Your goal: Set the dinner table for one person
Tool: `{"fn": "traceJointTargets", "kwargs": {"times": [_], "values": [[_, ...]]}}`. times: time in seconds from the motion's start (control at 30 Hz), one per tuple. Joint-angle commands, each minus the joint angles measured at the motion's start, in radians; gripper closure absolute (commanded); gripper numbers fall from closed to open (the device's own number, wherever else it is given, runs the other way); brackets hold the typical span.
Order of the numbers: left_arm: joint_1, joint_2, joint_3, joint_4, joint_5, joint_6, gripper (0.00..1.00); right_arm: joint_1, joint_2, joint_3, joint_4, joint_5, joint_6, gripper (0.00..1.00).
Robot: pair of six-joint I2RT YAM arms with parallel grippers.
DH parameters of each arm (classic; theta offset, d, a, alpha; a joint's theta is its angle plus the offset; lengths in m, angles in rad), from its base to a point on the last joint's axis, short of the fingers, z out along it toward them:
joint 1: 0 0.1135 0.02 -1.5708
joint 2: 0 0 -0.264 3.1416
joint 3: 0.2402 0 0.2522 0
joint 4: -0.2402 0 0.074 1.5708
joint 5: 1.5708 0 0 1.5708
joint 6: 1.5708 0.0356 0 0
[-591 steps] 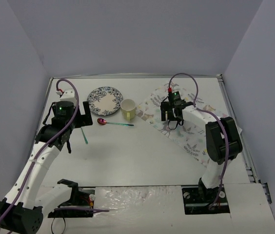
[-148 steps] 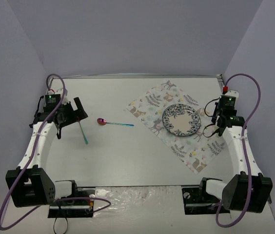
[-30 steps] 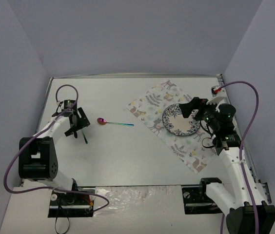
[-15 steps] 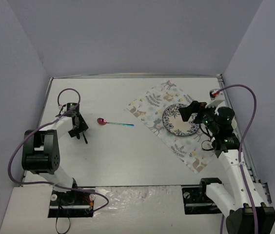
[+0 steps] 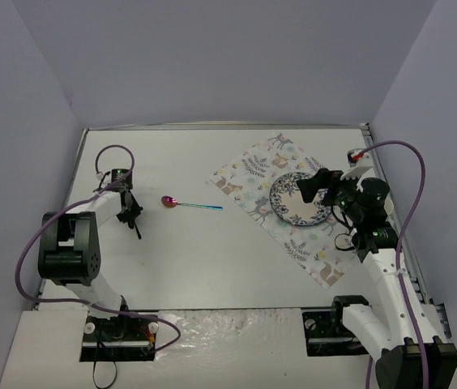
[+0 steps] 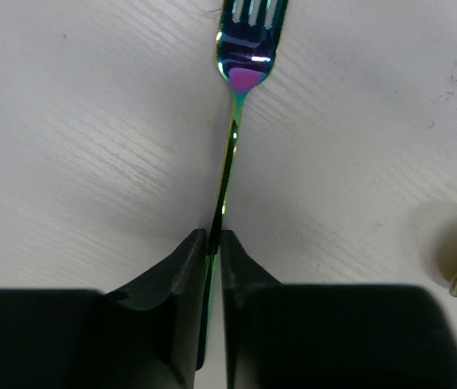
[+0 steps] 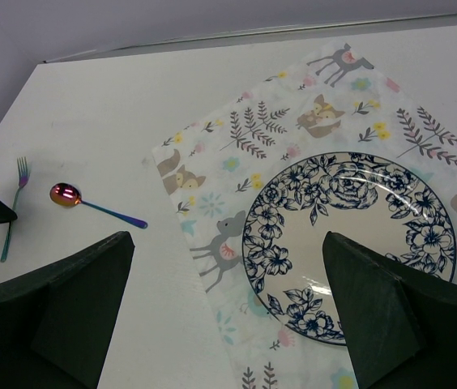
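Observation:
An iridescent fork [image 6: 237,105] lies on the white dinner table [image 5: 196,251] at the left, tines pointing away from the wrist camera. My left gripper [image 6: 212,237] is shut on the fork's thin handle; from above that gripper [image 5: 131,217] sits low over the table. A matching spoon [image 5: 190,204] lies just right of it, its bowl [image 7: 65,194] pink. On the pastel animal-print cloth [image 5: 249,174] rests a blue-flowered plate [image 5: 300,199]. My right gripper [image 7: 228,275] hangs open above the plate, holding nothing.
Grey walls close in the table on three sides. The metal rim [image 5: 220,126] runs along the far edge. Purple cables [image 5: 419,194] loop from both arms. The arm bases [image 5: 119,332] stand at the near edge.

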Motion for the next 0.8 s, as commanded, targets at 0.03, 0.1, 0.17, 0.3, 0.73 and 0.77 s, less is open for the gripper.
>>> {"fn": "traceJointTargets", "kwargs": {"times": [0.03, 0.1, 0.17, 0.3, 0.73, 0.77], "values": [[-0.004, 0.033, 0.016, -0.007, 0.013, -0.002, 0.99, 0.005, -0.01, -0.001, 0.071, 0.001, -0.019, 0.0], [-0.005, 0.028, 0.018, -0.014, 0.015, 0.003, 1.0, 0.006, -0.012, -0.002, 0.071, 0.002, -0.021, 0.0], [-0.005, 0.002, 0.033, -0.034, 0.008, 0.011, 1.0, 0.006, -0.013, -0.004, 0.067, 0.002, -0.021, 0.0], [-0.005, -0.085, 0.095, -0.101, -0.018, 0.072, 1.0, 0.006, -0.034, -0.011, 0.064, 0.004, -0.01, 0.0], [-0.258, -0.083, 0.49, -0.184, 0.068, 0.371, 1.0, 0.009, -0.175, -0.071, 0.053, 0.031, 0.059, 0.0], [-0.283, -0.058, 0.535, -0.169, 0.083, 0.402, 1.0, 0.009, -0.189, -0.081, 0.054, 0.045, 0.064, 0.0]]}}
